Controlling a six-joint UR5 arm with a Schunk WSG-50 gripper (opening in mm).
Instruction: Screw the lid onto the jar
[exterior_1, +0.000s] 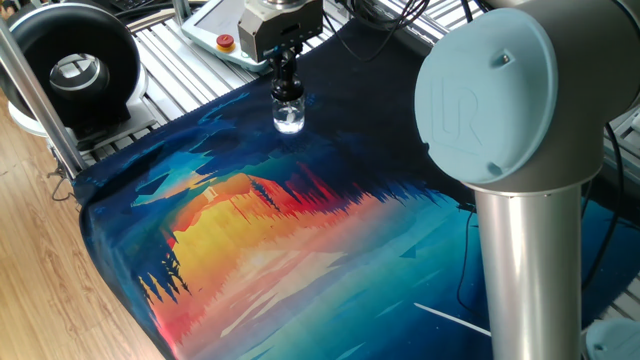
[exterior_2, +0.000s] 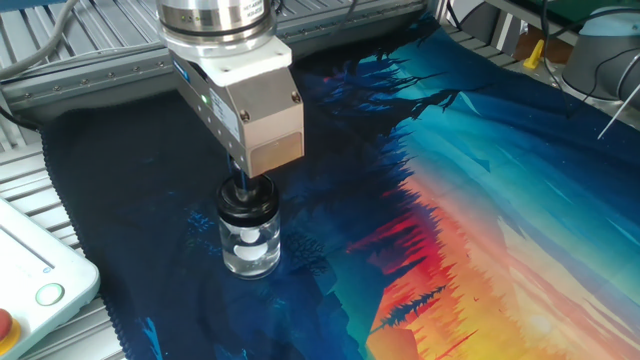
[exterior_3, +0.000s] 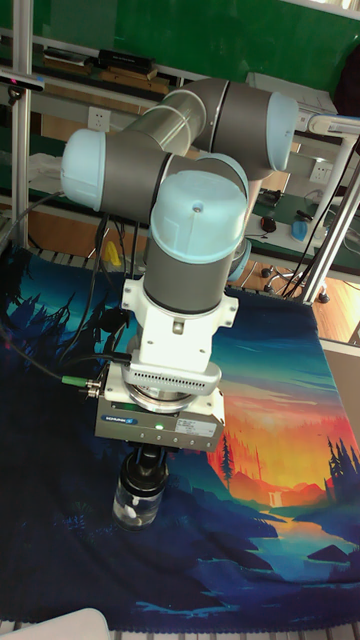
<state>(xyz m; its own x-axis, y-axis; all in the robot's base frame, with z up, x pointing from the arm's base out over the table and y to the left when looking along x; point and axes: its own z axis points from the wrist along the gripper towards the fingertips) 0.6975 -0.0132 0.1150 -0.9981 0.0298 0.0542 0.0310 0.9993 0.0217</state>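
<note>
The jar (exterior_2: 249, 243) stands upright on the worktop's dark mat (exterior_2: 120, 180), small, light, smooth glass, likely to spin or tip. The lid (exterior_2: 246, 197) sits on its neck, best held by its bulb. Above, the hand (exterior_2: 243, 185) pinches it.

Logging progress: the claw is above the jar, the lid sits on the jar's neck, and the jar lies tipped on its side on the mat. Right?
Not quite. The jar stands upright on the mat, as the other fixed view shows. The rest holds: the claw is above it and the lid sits on its neck.
</note>
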